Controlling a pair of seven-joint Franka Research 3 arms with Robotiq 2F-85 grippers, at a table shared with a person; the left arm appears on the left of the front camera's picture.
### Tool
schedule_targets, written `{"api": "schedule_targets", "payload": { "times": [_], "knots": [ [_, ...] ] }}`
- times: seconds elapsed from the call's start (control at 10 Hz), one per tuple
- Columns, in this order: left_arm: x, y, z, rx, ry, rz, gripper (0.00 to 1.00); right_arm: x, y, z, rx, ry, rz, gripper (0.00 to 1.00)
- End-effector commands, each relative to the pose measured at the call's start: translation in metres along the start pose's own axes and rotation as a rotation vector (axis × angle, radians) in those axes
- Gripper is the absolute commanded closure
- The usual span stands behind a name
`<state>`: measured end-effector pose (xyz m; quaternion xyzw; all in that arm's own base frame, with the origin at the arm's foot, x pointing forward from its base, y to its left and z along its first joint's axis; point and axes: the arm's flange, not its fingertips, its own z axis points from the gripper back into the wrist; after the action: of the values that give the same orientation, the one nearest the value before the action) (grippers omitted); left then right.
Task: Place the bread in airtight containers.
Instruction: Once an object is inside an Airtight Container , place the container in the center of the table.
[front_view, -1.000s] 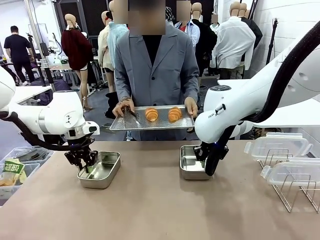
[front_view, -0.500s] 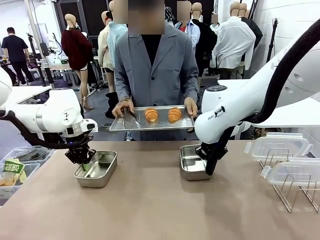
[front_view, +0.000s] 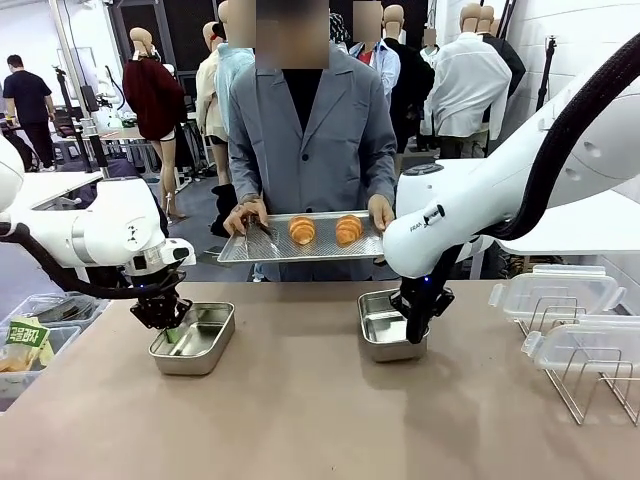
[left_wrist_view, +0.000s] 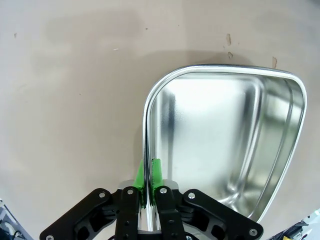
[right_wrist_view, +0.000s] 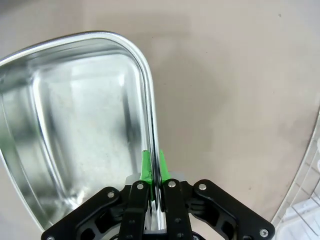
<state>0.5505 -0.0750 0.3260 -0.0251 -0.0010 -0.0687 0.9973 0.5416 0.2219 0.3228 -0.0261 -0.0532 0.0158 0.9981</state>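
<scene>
- Grip: the left gripper is being closed tight on the left wall of the left container, and the right gripper on the right wall of the right container.
- Bread: both croissants are being held on the tray by the person at the far side, well apart from both containers.
- Judgement: each container is best being held flat and steady on the table.

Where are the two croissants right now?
Front view: both croissants sit side by side on the metal tray the person holds beyond the table's far edge, behind the two pans.
</scene>
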Motion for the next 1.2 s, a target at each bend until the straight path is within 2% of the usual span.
{"api": "schedule_targets", "payload": {
  "times": [0.0,0.7,0.9,1.1],
  "knots": [
    [0.000,0.000,0.002,0.009,-0.002,-0.002,1.00,-0.003,-0.003,-0.005,0.025,-0.024,-0.028,1.00],
    [0.000,0.000,0.000,0.000,0.000,0.000,1.00,0.000,-0.003,-0.002,0.007,-0.013,-0.005,1.00],
    [-0.023,-0.023,0.052,0.046,-0.075,0.001,1.00,-0.005,-0.027,0.048,0.090,-0.028,0.004,1.00],
    [-0.042,-0.029,0.100,0.056,-0.137,-0.001,1.00,0.001,-0.042,0.095,0.163,0.022,0.058,1.00]
  ]
}}
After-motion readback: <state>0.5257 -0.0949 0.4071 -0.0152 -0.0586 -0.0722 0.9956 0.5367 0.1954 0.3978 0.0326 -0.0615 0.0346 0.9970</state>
